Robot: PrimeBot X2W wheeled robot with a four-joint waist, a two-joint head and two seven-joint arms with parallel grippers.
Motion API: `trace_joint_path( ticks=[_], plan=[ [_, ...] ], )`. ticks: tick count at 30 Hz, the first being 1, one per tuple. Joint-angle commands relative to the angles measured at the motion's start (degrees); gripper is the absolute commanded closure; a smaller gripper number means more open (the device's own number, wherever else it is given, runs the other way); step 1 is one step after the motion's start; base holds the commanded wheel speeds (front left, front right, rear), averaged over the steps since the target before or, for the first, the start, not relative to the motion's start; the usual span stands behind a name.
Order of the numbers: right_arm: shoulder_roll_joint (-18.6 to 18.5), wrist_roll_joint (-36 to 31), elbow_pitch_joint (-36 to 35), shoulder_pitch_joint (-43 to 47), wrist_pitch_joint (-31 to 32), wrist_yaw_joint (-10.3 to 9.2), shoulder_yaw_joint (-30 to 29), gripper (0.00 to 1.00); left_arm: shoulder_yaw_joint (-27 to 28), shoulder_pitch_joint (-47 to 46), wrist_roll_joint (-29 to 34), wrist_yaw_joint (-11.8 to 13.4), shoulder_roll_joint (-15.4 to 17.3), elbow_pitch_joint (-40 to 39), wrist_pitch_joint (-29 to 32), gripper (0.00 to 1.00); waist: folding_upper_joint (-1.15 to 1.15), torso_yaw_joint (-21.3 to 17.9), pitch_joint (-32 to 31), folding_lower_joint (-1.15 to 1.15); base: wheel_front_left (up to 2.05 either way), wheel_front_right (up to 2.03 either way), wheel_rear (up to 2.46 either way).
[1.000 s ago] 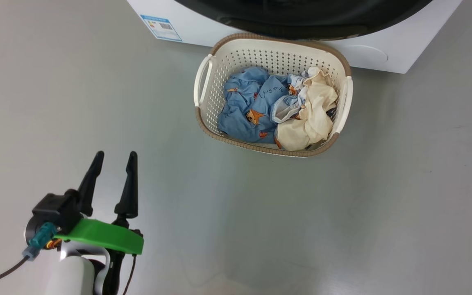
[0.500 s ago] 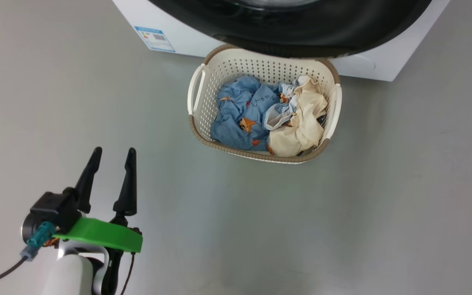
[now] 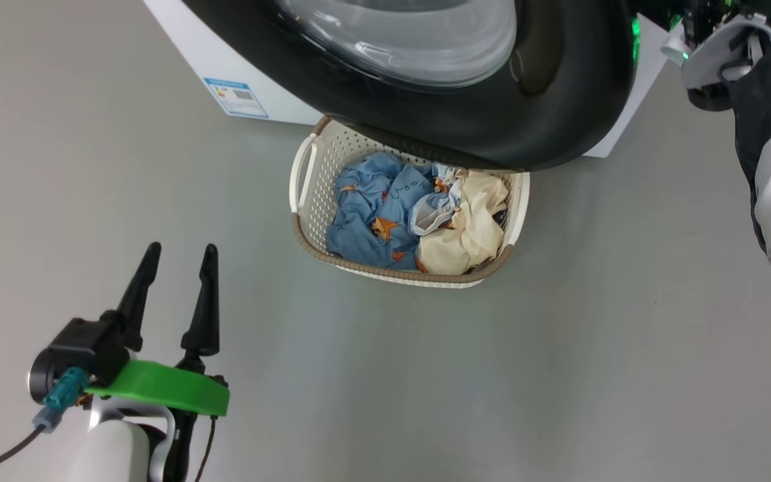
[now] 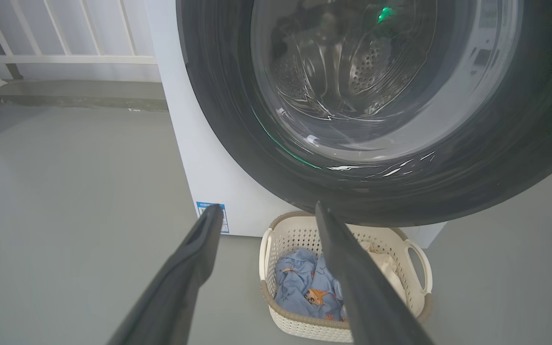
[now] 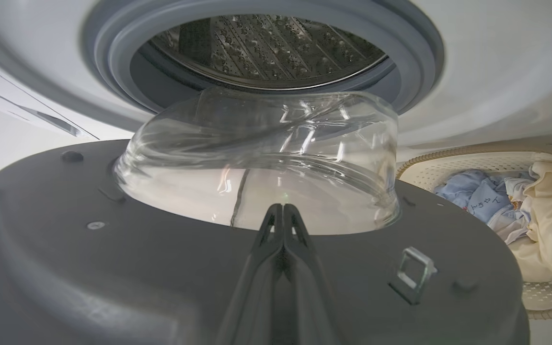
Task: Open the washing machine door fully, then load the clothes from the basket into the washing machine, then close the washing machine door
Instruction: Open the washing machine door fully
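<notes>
Low on the left, the left gripper hangs over the grey floor, its two dark fingers spread wide, holding nothing. In the middle, the cream-white perforated plastic basket with a brown rim sits on the floor against the big white washing machine, light blue and cream-yellow clothes heaped inside. The round glossy black washing machine door stands partly open above it. On the right, the right gripper has its fingers pressed together, empty, at the door's inner face.
</notes>
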Motion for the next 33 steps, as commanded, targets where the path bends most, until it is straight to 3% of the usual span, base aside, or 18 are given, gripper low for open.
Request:
trace_joint_path(
  ticks=[1,17,25,33],
  plan=[
    [1.7,1.1,-2.9,0.2,1.3,0.17,0.9,1.00,2.1,0.8,0.6,-0.1,1.7,-1.7,-0.4,0.00,0.00,-0.6,-0.6,0.00,0.00,0.00,0.00],
    [3.1,8.7,-10.5,8.6,14.0,0.17,6.6,1.00,2.0,1.7,1.1,-0.1,2.2,-1.4,-0.4,0.00,0.00,-0.8,-3.4,0.00,0.00,0.00,0.00],
    [3.1,22.1,-12.8,14.3,17.1,0.17,19.2,1.00,2.1,2.5,1.4,-0.1,2.7,-1.2,-0.4,0.00,0.00,-1.9,-6.2,0.00,0.00,0.00,0.00],
    [3.1,33.0,-16.0,19.9,16.4,0.17,30.4,1.00,2.0,3.3,1.6,-0.1,3.2,-1.3,-0.4,0.00,0.00,-2.9,-8.4,0.00,0.00,0.00,0.00]
  ],
)
